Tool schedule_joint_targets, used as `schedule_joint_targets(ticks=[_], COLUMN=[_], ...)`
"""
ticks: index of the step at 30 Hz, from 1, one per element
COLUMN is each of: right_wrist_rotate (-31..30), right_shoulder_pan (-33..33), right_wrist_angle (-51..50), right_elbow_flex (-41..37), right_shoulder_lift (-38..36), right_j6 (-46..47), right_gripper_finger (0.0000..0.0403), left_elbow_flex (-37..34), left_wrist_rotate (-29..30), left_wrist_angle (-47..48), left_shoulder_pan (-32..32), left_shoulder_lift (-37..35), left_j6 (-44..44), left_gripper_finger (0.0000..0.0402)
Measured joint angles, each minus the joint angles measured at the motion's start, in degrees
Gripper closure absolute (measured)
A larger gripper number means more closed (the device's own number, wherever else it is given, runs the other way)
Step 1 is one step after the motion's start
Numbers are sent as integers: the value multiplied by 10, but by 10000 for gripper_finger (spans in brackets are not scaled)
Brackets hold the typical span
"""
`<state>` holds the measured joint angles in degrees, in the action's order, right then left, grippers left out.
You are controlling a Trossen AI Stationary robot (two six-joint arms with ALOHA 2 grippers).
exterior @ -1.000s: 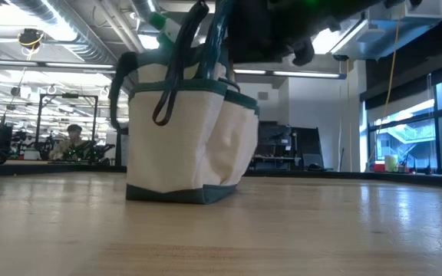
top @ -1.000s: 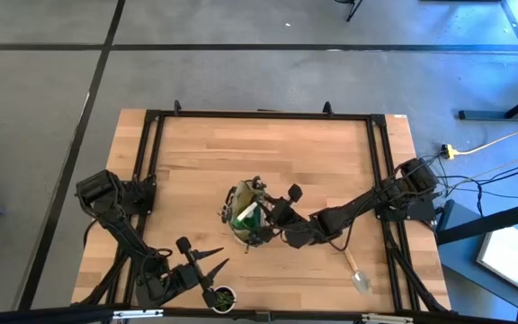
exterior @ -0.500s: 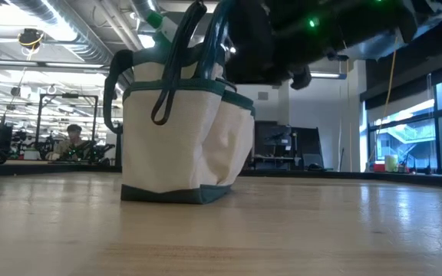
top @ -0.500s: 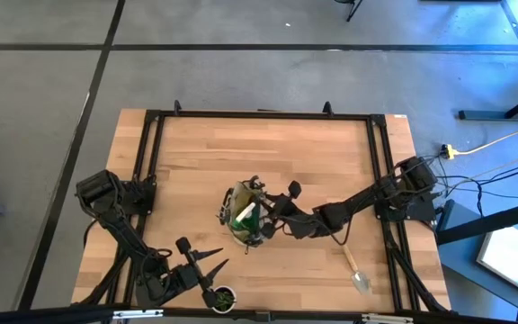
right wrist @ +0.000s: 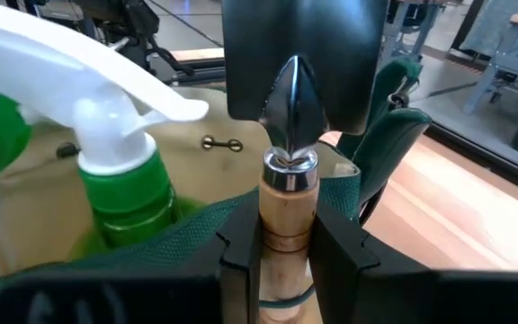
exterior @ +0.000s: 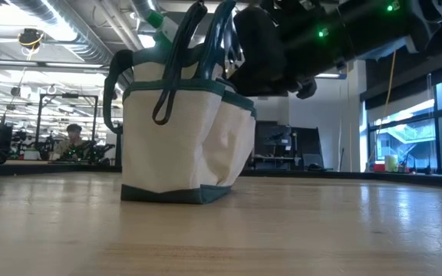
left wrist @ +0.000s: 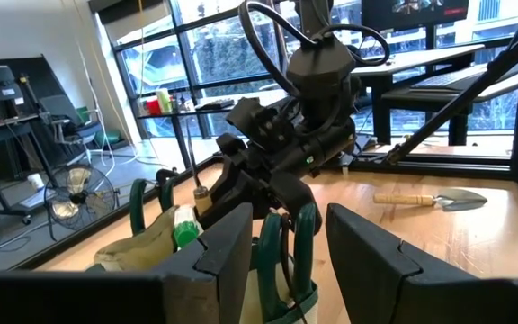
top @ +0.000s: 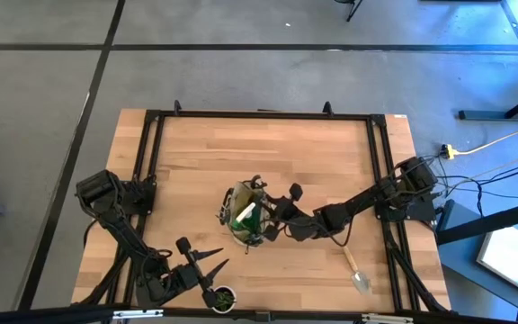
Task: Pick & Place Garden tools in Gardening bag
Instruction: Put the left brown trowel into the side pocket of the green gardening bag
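Note:
The tan gardening bag (top: 244,217) stands on its base mid-table, with a green spray bottle with a white top (right wrist: 120,180) in its mouth. It also shows in the low view (exterior: 179,130). My right gripper (top: 271,216) hovers at the bag's right rim, shut on a wooden-handled trowel (right wrist: 293,63). It also shows in its wrist view (right wrist: 286,247). Another wooden-handled trowel (top: 356,269) lies flat on the table to the right. My left gripper (top: 218,261) waits open and empty near the front edge. My right gripper pinches the trowel's wooden handle (right wrist: 286,202) between its two fingers, just behind the metal collar. The dark blade (right wrist: 295,54) sticks out beyond the fingers over the bag's green-lined mouth. The trowel is lifted clear of the table.
A small white pot with a green plant (top: 224,298) stands at the front edge beside my left gripper. The bag's green strap handles (exterior: 176,61) rise above its mouth. A black frame (top: 259,115) runs around the table.
My right gripper has moved down a little with the trowel at the bag. The bag has slid slightly to the left in the low view.

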<state>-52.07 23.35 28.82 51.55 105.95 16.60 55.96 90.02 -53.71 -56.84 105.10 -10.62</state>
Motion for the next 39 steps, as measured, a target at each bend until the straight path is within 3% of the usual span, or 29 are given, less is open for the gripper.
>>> schedule_joint_targets(ticks=[6, 13, 18, 27, 39], right_wrist_rotate=[16, 9, -16, -153, -192], right_shoulder_pan=[0, 4, 14, 51, 56], right_wrist_angle=[-3, -2, -4, -13, 32], right_elbow_flex=[0, 0, 0, 0, 0], right_shoulder_lift=[0, -1, -12, -14, -15], right_j6=[-5, -2, -5, -31, -61], right_gripper_finger=[325, 146, 80, 99, 130], left_elbow_flex=[0, 0, 0, 0, 0], left_wrist_rotate=[0, 0, 0, 0, 0], left_wrist_angle=[0, 0, 0, 1, 1], left_shoulder_pan=[0, 0, 0, -1, -1], left_shoulder_lift=[0, 0, 0, 0, 0], left_j6=[0, 0, 0, 0, 0], left_gripper_finger=[263, 263, 263, 263, 263])
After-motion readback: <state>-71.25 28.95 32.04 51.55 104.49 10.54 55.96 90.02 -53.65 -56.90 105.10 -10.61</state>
